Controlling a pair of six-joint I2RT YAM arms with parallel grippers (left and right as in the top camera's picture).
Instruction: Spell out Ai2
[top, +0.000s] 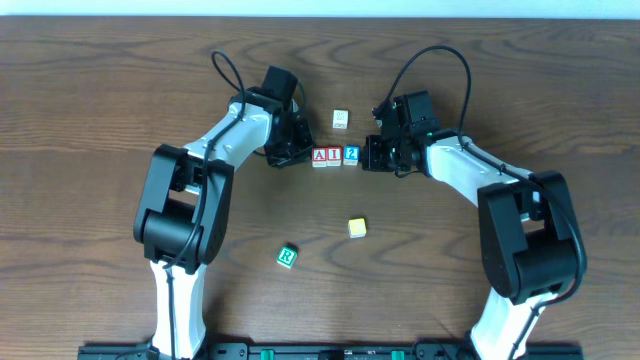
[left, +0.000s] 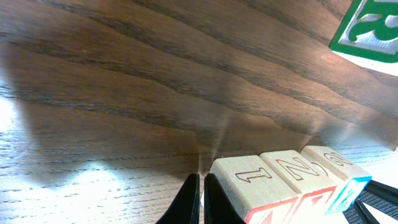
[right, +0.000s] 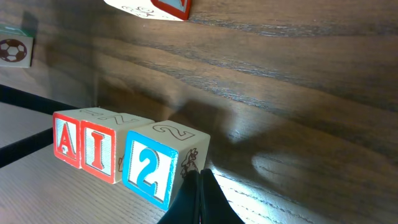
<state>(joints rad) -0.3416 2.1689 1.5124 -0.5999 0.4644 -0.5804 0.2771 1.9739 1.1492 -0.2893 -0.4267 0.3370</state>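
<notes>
Since the characters read in order across the overhead view, the row looks to me like the finished spelling. The A block (right: 67, 138), the I block (right: 98, 152) and the 2 block (right: 149, 169) stand upright, the first two side against side and the 2 a small gap away, with their red and blue faces turned the same way. They sit near the middle of the table (top: 100, 100), between the two arms.

Each end of the row has a tool at it. The left gripper (left: 201, 182) sits at the A end with its fingers pressed together on nothing. In its own camera the paired tips lie just beside the first block's lower corner, though I cannot tell if they touch it. The right gripper (right: 198, 179) mirrors it at the 2 end, fingers likewise pressed together and empty, tips at the blue block's corner.

Closed like that, I judge each serves as a blunt pusher, bracketing the line so the blocks are nudged flush and straight rather than lifted.

The spares lie clear of the word. A white block (top: 341, 119) is just behind the row, while a yellow block (top: 357, 228) and a green R block (top: 287, 256) lie nearer the robot's base.
</notes>
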